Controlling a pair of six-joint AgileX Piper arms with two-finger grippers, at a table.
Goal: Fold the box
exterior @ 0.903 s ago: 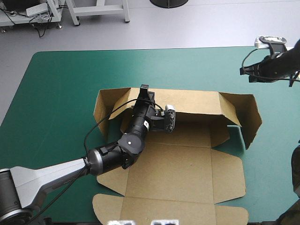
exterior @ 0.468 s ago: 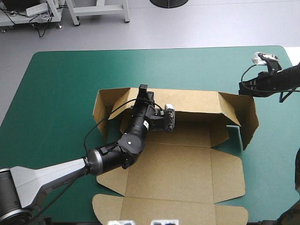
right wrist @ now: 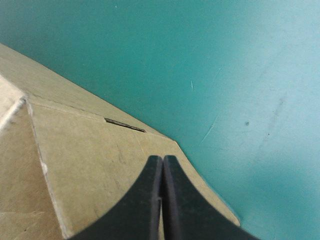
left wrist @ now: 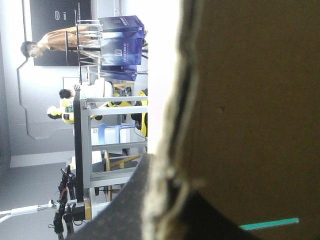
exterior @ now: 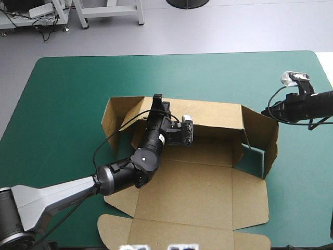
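Right gripper (exterior: 269, 111) has come down and in from the far-right corner since the earlier frames, and now sits at the top far corner of the right end flap (exterior: 270, 139). That flap has swung inward with it and stands steeper than before. Near edge of the box (exterior: 192, 182) has slid slightly to the left. Left arm looks unchanged.

Box location: middle of the teal-green cover (exterior: 67, 94), base flat. The rear wall (exterior: 213, 113) is raised along the far side and the left end flap (exterior: 115, 117) is raised too. The lid panel is flat toward the near edge, running out of the high view.

Left gripper (exterior: 157, 99): reaches across the base to the rear wall's top edge, near its left end. In the wrist view the board (left wrist: 250, 100) is seen edge-on. One black finger (left wrist: 125, 205) is on one side of it and a dark shape on the other, so the jaws are clamped on the box wall.

Right gripper (right wrist: 162, 159): jaws pressed together into one pointed arch, nothing between them. Tip is over the flap's outer brown face (right wrist: 85, 165), with a narrow slot (right wrist: 125, 125) in the board just ahead of it and bare cover (right wrist: 225, 75) beyond. Contact looks likely, but I can't confirm it from the wrist view alone.
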